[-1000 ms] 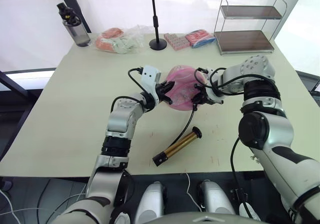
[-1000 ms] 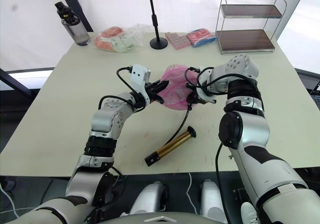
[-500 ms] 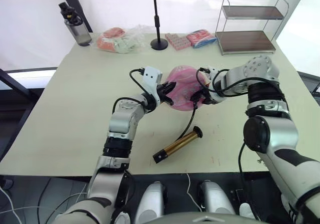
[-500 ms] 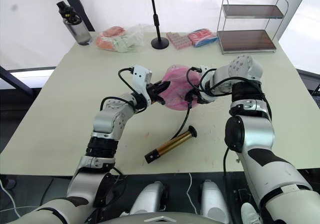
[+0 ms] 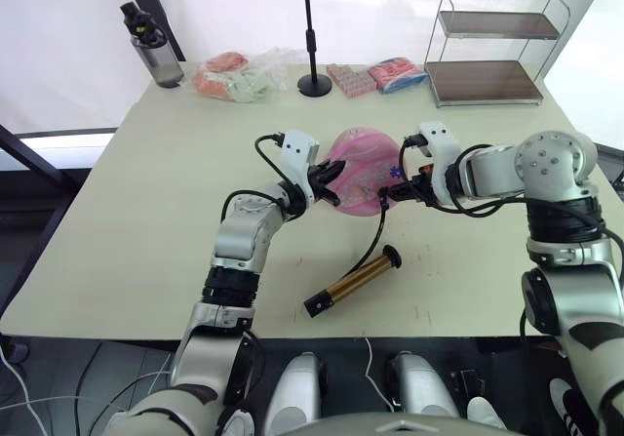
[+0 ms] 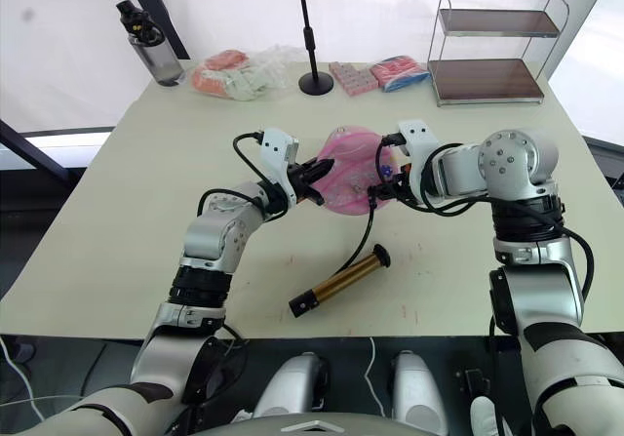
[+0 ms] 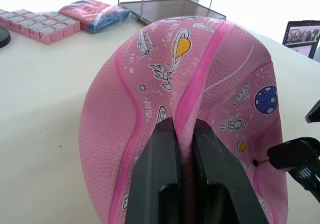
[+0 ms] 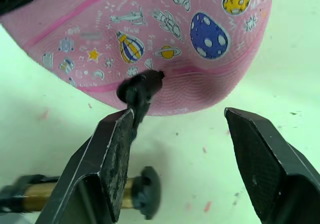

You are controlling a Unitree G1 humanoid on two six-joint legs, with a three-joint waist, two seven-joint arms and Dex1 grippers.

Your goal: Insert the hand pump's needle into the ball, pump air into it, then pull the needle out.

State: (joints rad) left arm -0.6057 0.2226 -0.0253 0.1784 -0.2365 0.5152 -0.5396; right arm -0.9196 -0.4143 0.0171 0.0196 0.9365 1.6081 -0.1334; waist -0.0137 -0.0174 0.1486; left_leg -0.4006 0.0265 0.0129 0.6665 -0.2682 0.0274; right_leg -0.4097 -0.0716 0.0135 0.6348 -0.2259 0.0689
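The pink ball (image 5: 363,163), partly caved in, lies mid-table. My left gripper (image 5: 333,175) is shut on a raised fold of its left side; in the left wrist view its fingers (image 7: 162,174) pinch that pink ridge. The needle's black fitting (image 8: 144,85) sits against the ball's lower right skin, and the pin itself is barely visible. My right gripper (image 8: 181,115) is open around that spot, one finger beside the fitting. The black hose (image 5: 373,236) runs down to the gold hand pump (image 5: 353,282), which lies on the table nearer me.
Along the far edge stand a dark bottle (image 5: 151,48), a clear bag of packets (image 5: 234,77), a black stand (image 5: 314,83), a pink tray (image 5: 348,78), a red packet (image 5: 396,72) and a wire shelf (image 5: 497,46).
My right arm has swung its elbow out to the right, and its gripper stays at the ball's right side. The left arm, ball and pump have not moved.
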